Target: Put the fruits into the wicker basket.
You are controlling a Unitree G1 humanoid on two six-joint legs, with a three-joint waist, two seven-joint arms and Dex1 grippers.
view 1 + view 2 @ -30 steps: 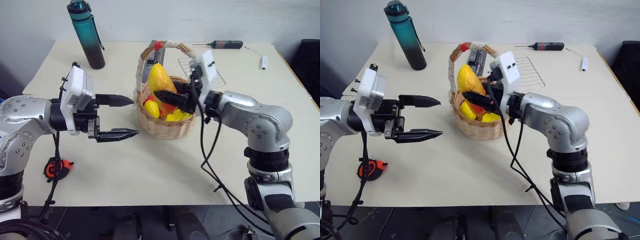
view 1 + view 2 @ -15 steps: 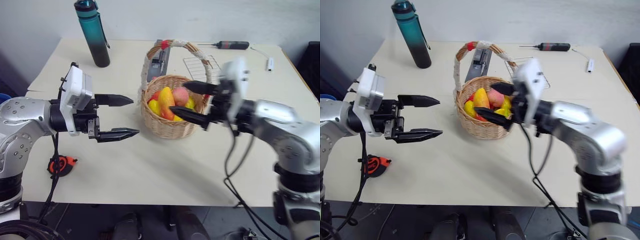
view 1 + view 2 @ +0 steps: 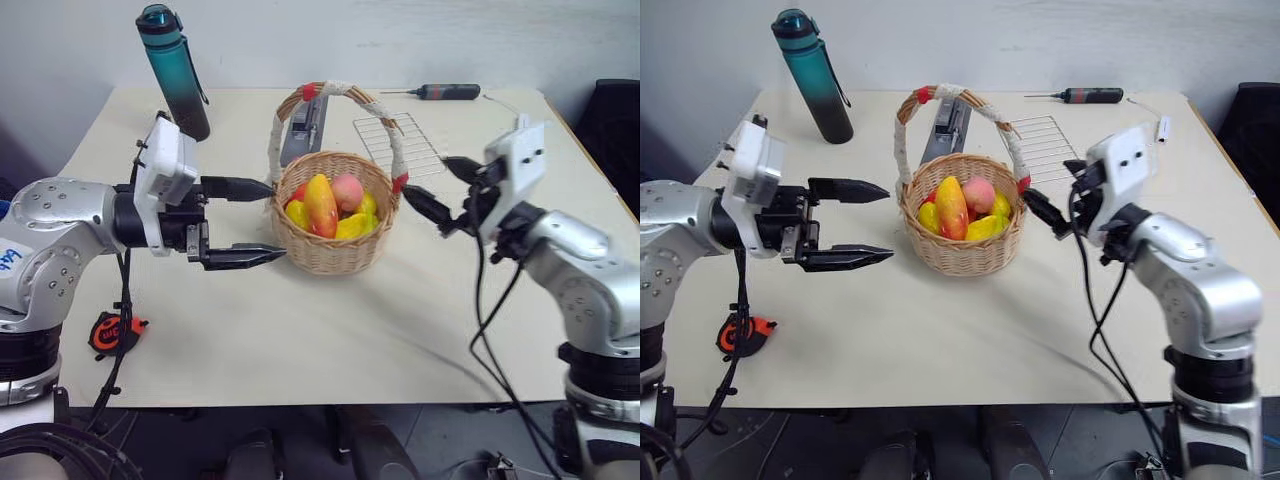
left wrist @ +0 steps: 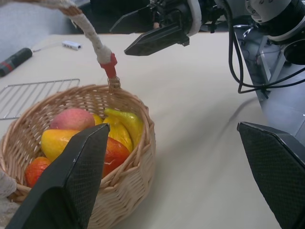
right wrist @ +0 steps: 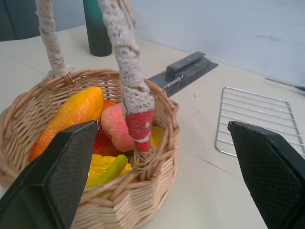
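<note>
Both arms reach forward, level. The left hand [image 3: 245,220] points rightward, fingers spread; the right hand [image 3: 440,187] points leftward, fingers spread, empty.

The wicker basket [image 3: 330,228] was flanked by bare tabletop [image 3: 330,330] on both sides; its mouth was spanned overhead by the arched handle [image 3: 345,95]; a wire rack [image 3: 400,145] lay just behind.
</note>
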